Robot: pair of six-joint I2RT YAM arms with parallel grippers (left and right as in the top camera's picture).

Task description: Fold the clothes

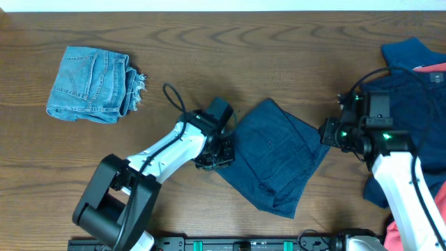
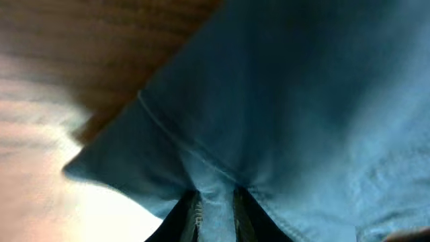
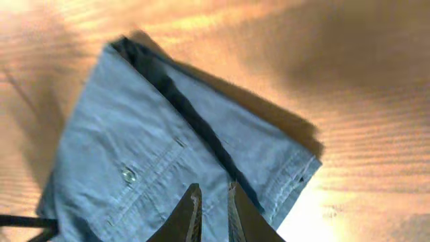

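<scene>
The dark-navy shorts (image 1: 275,157) lie folded on the middle of the table. My left gripper (image 1: 221,150) is at their left edge. In the left wrist view it is shut (image 2: 215,196) on a pinch of the navy fabric (image 2: 302,101). My right gripper (image 1: 327,132) hovers at the shorts' right edge. In the right wrist view its fingers (image 3: 213,191) are nearly together, with nothing between them, above the flat shorts (image 3: 134,154). Folded light-blue denim shorts (image 1: 90,84) lie at the far left.
A pile of navy and blue garments (image 1: 411,84) with a coral-red piece (image 1: 433,70) lies at the right edge, under my right arm. More coral fabric (image 1: 401,237) shows at the bottom right. The table is dark wood (image 1: 209,49).
</scene>
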